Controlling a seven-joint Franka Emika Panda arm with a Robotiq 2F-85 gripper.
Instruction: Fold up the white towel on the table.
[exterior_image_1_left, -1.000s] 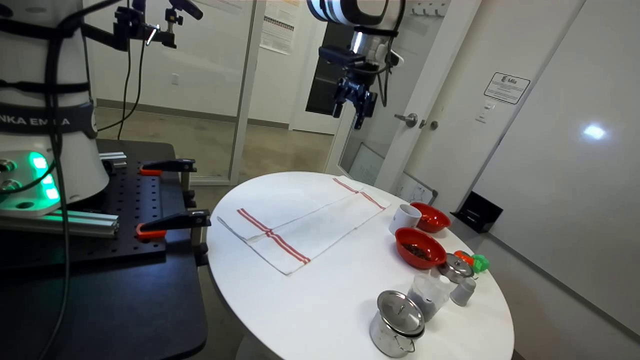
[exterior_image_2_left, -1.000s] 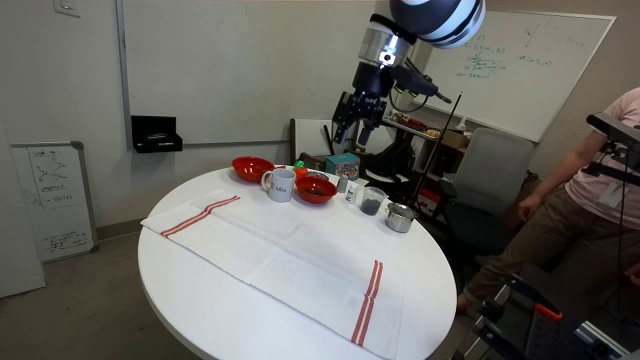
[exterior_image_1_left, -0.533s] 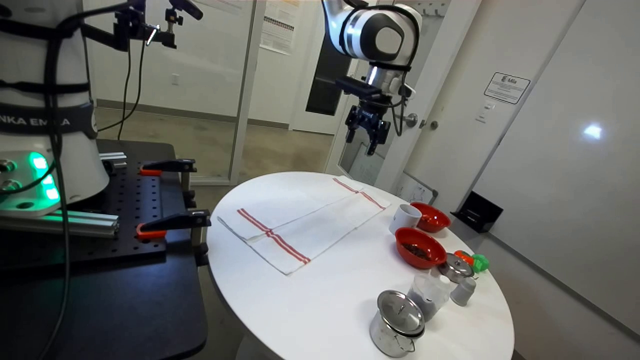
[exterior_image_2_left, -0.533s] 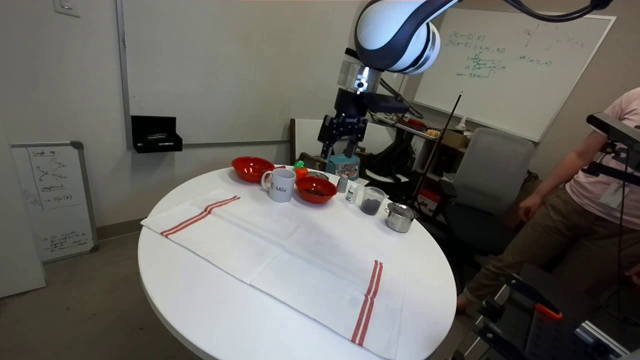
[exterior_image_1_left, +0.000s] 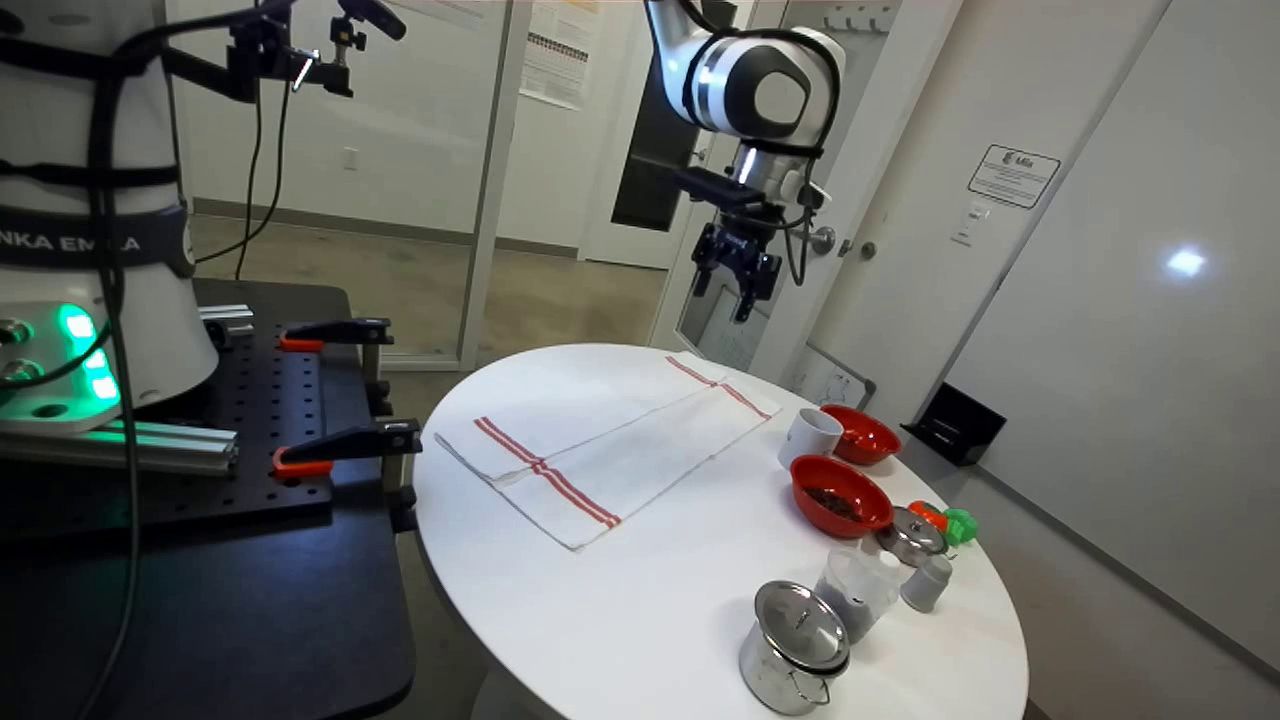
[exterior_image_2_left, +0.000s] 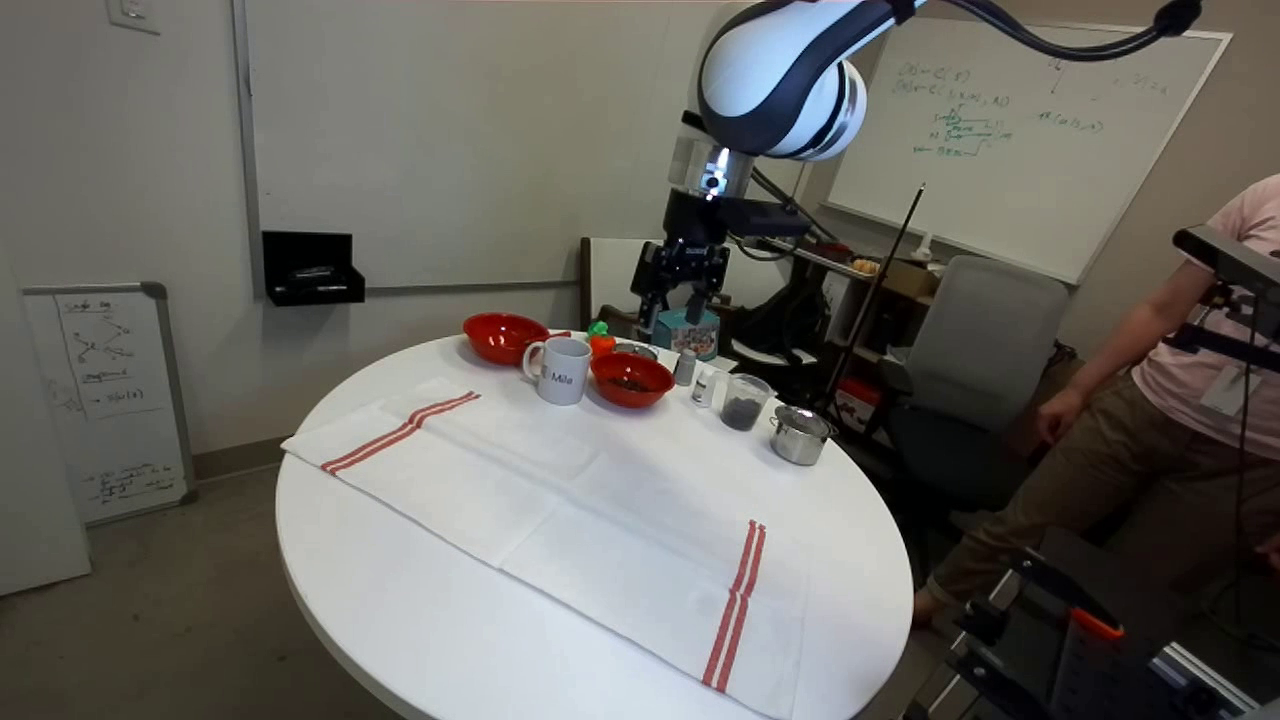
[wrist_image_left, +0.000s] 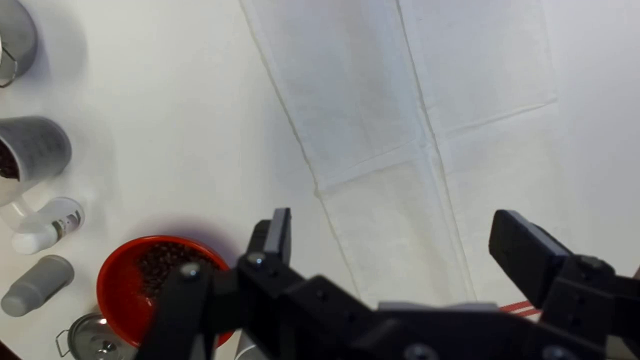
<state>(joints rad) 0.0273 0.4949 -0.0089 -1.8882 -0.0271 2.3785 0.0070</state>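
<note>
The white towel with red stripes lies flat on the round white table (exterior_image_1_left: 680, 620). It shows in both exterior views (exterior_image_1_left: 640, 440) (exterior_image_2_left: 560, 520) and in the wrist view (wrist_image_left: 370, 125). A lengthwise fold or edge line and a crosswise crease run over it. My gripper is open and empty, fingers pointing down, in both exterior views (exterior_image_1_left: 720, 300) (exterior_image_2_left: 672, 318). It hangs above the table, apart from the towel. In the wrist view its spread fingers (wrist_image_left: 392, 217) frame part of the towel below; the gripper body hides part of a striped end.
Beside the towel stand a white mug (exterior_image_2_left: 562, 375), a red bowl with dark beans (exterior_image_2_left: 632, 398) and another red bowl (exterior_image_2_left: 500, 350). Further along are shakers (exterior_image_2_left: 685, 367), a clear cup (exterior_image_2_left: 745, 405) and a lidded metal pot (exterior_image_2_left: 800, 440). A person (exterior_image_2_left: 1130, 380) stands beside the table.
The arm has come down towards the table and shifted sideways, mostly in the first half second, then slightly lower. The gripper stays open. The towel and other objects have not moved.
</note>
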